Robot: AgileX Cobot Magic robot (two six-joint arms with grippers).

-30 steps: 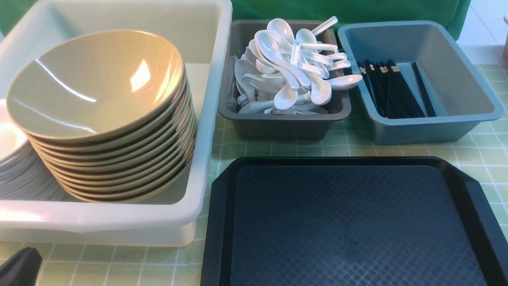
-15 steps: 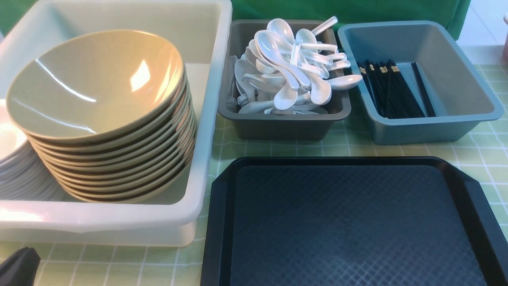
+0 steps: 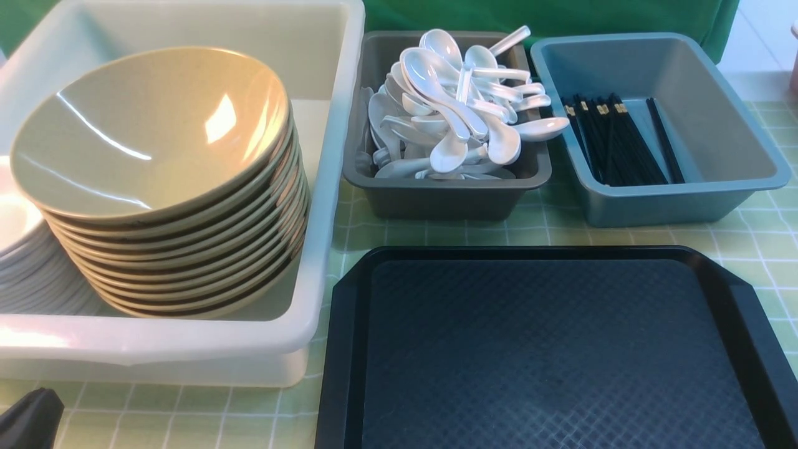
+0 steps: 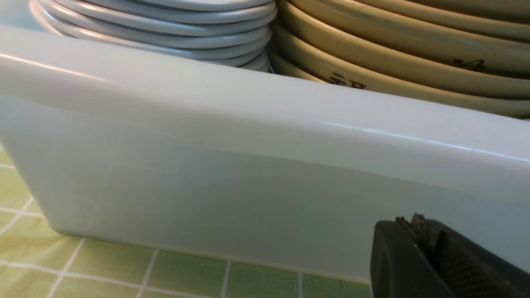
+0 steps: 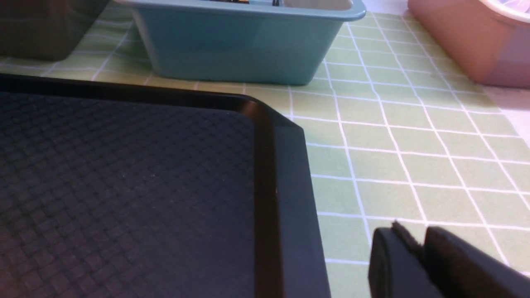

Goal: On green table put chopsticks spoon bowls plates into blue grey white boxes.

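A: Nearest the robot, left gripper (image 4: 418, 248) sits low by the white box (image 3: 324, 187) wall; right gripper (image 5: 418, 256) over the green table (image 3: 767, 237) beside the black tray (image 3: 548, 349). Both look closed, nothing held.

B: Tray?

A: Nothing on it. Bowls (image 3: 162, 174) and plates (image 3: 19, 249) stacked in the white box, spoons (image 3: 455, 106) heaped in the grey box (image 3: 436, 199), chopsticks (image 3: 617, 137) in the blue box (image 3: 686, 199).

B: Step?

A: Sorting looks finished. I'd say arms just park; nothing left to sort.
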